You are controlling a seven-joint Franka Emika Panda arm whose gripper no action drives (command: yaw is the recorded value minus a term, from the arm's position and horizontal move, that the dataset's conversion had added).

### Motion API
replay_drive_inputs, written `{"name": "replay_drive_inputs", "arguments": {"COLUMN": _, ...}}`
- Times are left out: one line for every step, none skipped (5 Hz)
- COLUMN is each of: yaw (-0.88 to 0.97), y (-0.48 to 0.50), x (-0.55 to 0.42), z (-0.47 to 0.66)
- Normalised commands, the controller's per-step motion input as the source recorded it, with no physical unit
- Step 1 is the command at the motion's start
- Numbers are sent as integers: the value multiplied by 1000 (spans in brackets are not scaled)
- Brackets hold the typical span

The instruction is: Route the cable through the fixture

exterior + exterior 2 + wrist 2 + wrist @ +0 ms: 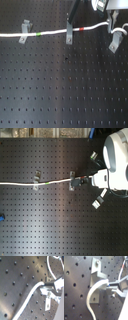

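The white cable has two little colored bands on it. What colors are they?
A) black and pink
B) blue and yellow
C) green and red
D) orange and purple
C: in the first exterior view the cable shows a short green band near the slim upright clip and a short red band just past the darker clip.

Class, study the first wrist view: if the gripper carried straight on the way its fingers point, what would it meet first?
The fixture or the board; it's hard to say which. The gripper, shut on the cable, points towards the perforated board around the clip; depth is unclear, so it may meet the clip or pass it and reach the board.
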Motion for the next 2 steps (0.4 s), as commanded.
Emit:
{"name": "replay_drive_inputs", "arguments": {"yaw": 174, "y": -241, "x": 16, "z": 181}}
{"name": "replay_drive_inputs", "arguments": {"yaw": 31, "y": -159, "x": -160, "z": -115}}
